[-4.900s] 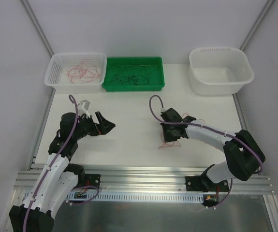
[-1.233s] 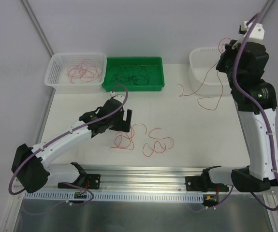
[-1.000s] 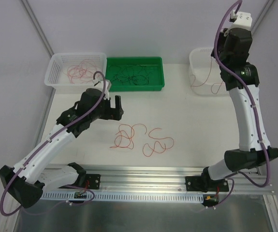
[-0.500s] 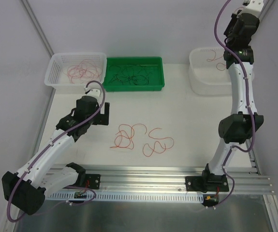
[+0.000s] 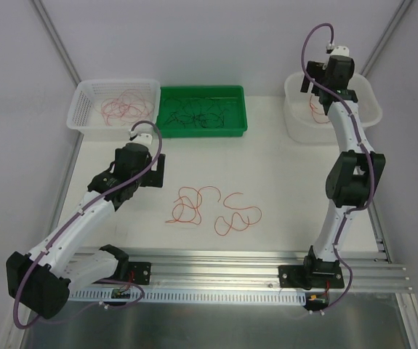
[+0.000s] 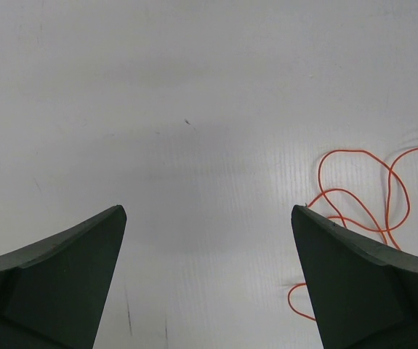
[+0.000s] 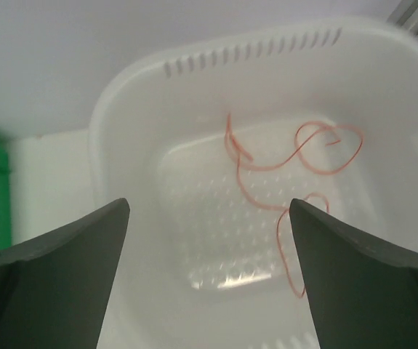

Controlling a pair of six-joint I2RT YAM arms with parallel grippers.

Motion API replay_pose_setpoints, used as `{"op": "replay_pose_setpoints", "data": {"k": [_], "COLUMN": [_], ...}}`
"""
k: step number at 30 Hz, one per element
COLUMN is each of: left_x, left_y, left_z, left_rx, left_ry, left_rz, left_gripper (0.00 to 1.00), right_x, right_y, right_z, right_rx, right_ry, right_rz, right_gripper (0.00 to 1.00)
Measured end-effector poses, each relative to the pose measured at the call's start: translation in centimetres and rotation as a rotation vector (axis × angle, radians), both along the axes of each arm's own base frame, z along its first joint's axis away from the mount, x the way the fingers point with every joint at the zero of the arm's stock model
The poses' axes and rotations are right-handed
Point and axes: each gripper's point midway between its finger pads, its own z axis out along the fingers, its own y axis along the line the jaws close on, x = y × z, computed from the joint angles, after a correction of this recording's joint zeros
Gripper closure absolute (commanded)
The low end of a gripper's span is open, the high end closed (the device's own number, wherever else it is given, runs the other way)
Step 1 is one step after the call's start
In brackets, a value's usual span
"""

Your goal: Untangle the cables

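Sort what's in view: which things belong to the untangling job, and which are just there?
Job: table wires, basket wires, tray wires, tub wire; basket, tray, tub.
Just there: purple arm cables, rail.

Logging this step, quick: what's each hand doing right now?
Left hand: open, holding nothing.
Right hand: open, holding nothing, above the white tub.

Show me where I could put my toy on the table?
The biggest bare patch of table lies between the green tray, the white tub and the orange wires. It's crowded at the front middle, where those wires curl, and left of them, where the left gripper hangs.
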Motion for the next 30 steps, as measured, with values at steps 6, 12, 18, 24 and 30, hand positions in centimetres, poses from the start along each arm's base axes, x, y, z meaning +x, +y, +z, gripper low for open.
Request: {"op": "replay_pose_setpoints", "data": {"k": [6,12,18,24,30], "left_x": [-0.3,-0.8,-1.1,-1.0,-1.0], "left_y": [-1.3,-3.1,-4.2,-4.2,-4.2], "left_z": [-0.2,-0.5,-1.3,-1.5,-1.9], "left_rx": [-0.047,-0.120,-0.157,-0.155,-0.148], "left_ry": [0.020,0.055,0.096,0.103,0.118], "left_rz": [-0.054,-0.126,-0.155,-0.155,-0.152], "left_gripper": [0.01,0.01,0.01,0.01,0.01], "right_x": [-9.6,-22.6,-34.2,-40.2,-39.7], "right_y": [9.9,21.8,27.5,27.6,26.5], "right_z": [1.7,-0.7,-12.1,-17.9,-20.3], "right_rx": [0.057,0.132,0.060,-0.045,-0.095], "right_ry": [0.134,0.294,0.660,0.834,0.861], "right_rz": [0.189,0.454,0.590,0.584,0.499], "right_gripper": [0.00,0.00,0.00,0.03,0.04]}}
